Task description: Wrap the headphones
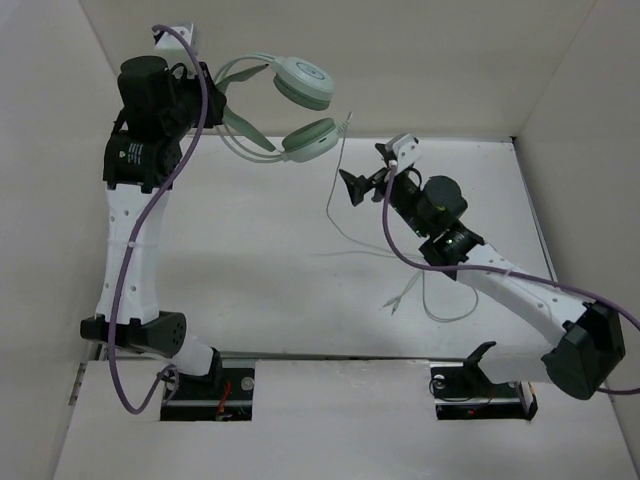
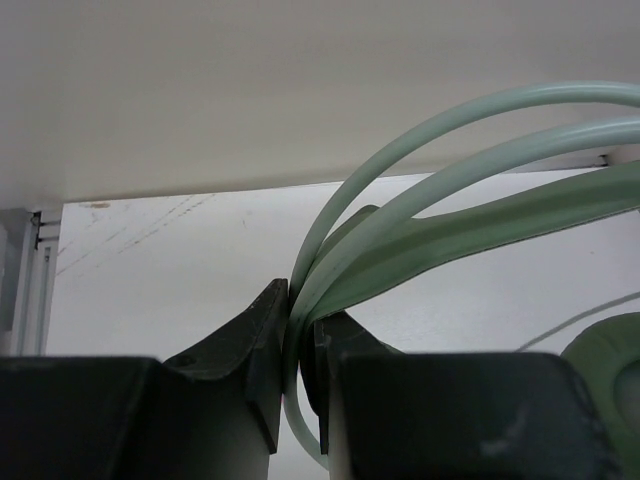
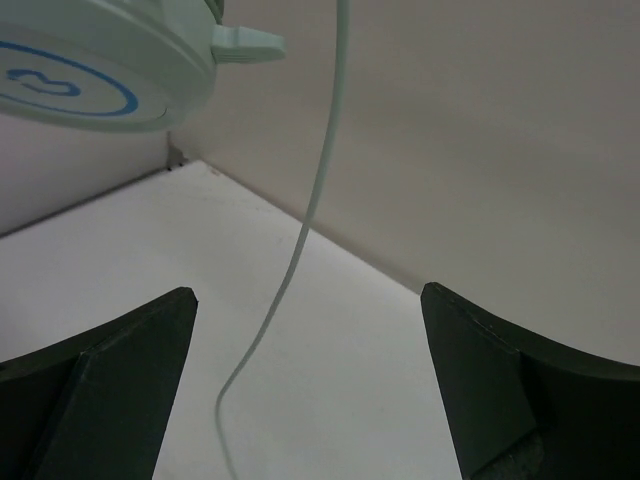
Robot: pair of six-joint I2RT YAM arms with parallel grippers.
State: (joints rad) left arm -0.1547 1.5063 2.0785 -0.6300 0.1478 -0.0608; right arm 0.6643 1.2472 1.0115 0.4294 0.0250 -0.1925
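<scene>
Hanging near-vertical from the headphones [image 1: 305, 82] (headband [image 2: 470, 165] pinched in the left gripper's [image 2: 295, 340] closed jaws, held up over the worktop's [image 1: 260, 290] far-left corner), the cord [image 3: 319, 170] drops just ahead of the right gripper's [image 3: 308, 300] wide, empty jaws.

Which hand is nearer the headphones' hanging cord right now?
Right. The right hand is open, with the cord hanging just ahead of its fingers in the wrist view; the left hand is shut on the headband, away from it.
</scene>
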